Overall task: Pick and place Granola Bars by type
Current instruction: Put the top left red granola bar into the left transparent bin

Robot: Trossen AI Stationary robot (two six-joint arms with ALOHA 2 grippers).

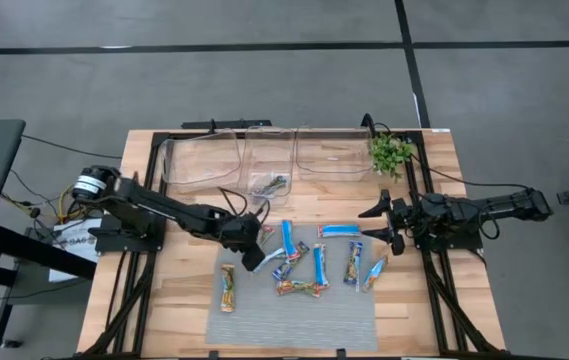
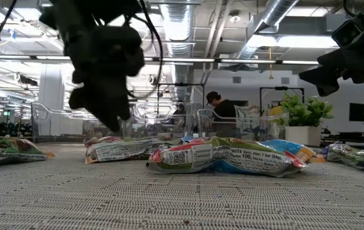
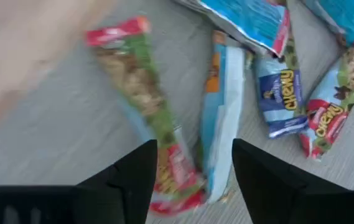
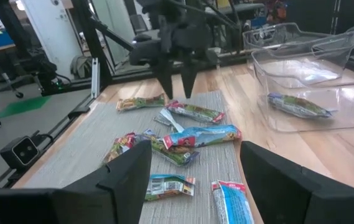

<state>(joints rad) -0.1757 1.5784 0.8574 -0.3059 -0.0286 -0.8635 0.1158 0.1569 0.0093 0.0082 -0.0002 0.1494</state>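
High view: left gripper hovering over granola bars scattered on grey mat, fingers released, empty, likely lining up pick. Right gripper waiting beside, fingers spread. One bar lying in middle bin.

You have the Granola Bars lying flat and scattered on the grey mat, several touching or overlapping near its middle. One brownish-green bar lies apart at the mat's left side, two bright blue bars sit toward the bins, and another bar already rests inside the middle clear bin.
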